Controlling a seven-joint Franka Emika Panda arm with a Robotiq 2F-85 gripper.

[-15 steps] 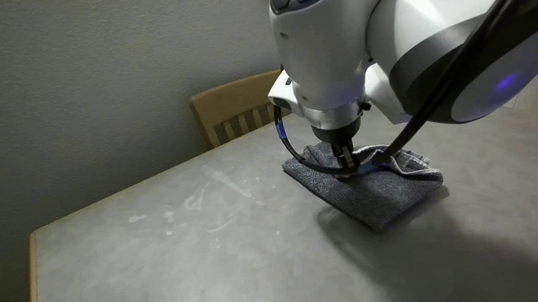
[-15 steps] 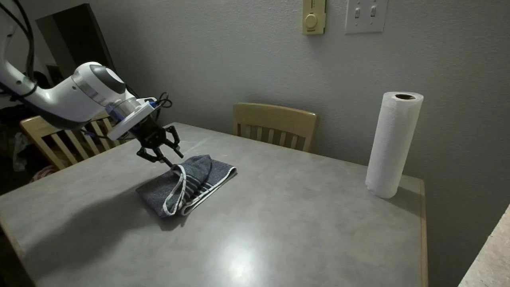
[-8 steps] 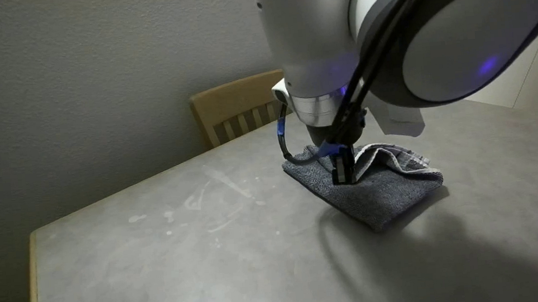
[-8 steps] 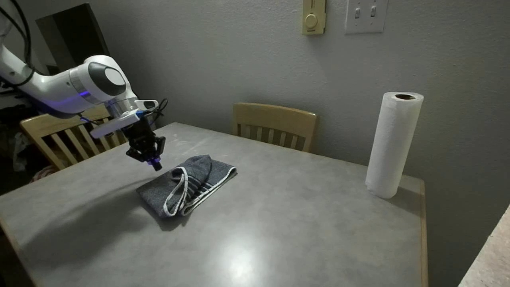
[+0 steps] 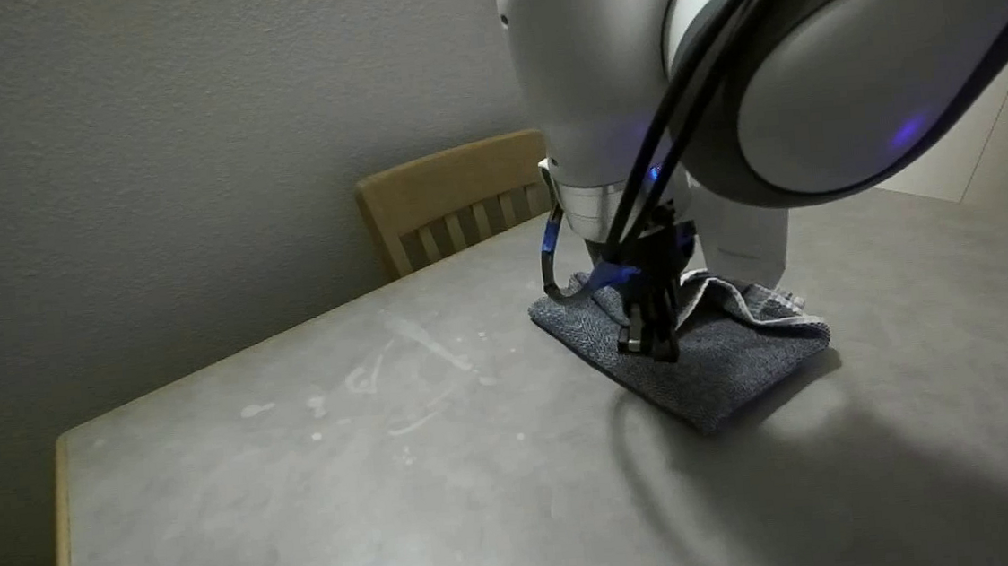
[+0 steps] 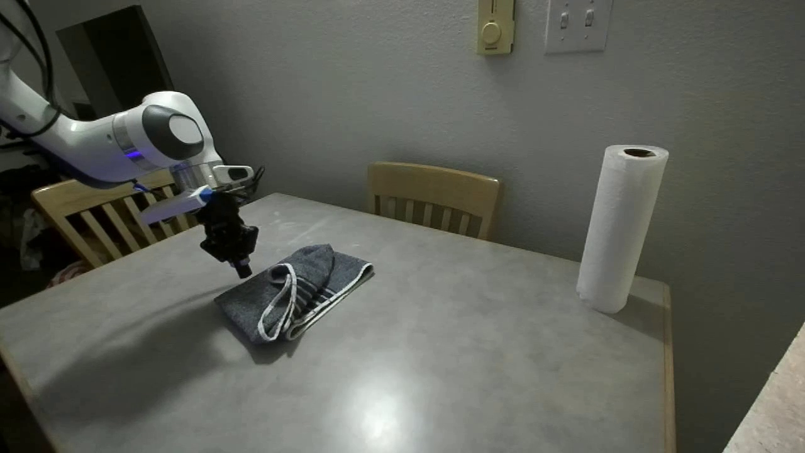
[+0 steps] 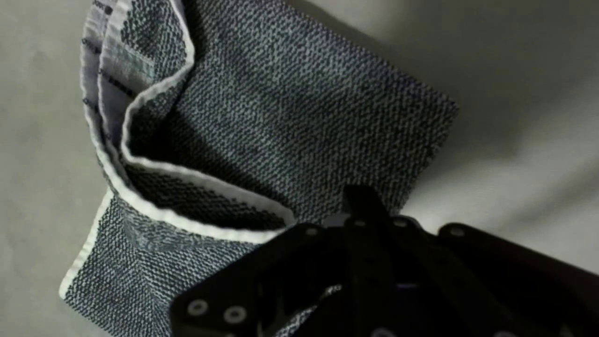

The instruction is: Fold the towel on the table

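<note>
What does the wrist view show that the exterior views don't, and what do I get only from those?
Only the wrist view looks down into the dark pocket standing open in the towel. Only the exterior views show the wall and a wooden chair, plus, in an exterior view, a paper towel roll. Shared by all: the towel, the table and the shut tool.

A white-edged grey towel (image 6: 300, 289) lies loosely folded on the table (image 6: 478, 340).

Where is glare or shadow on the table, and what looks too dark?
Both exterior views: glare on the table near the picture's bottom edge, and a soft shadow beside the towel; wrist view: the tool looks nearly black, its details partly lost.
</note>
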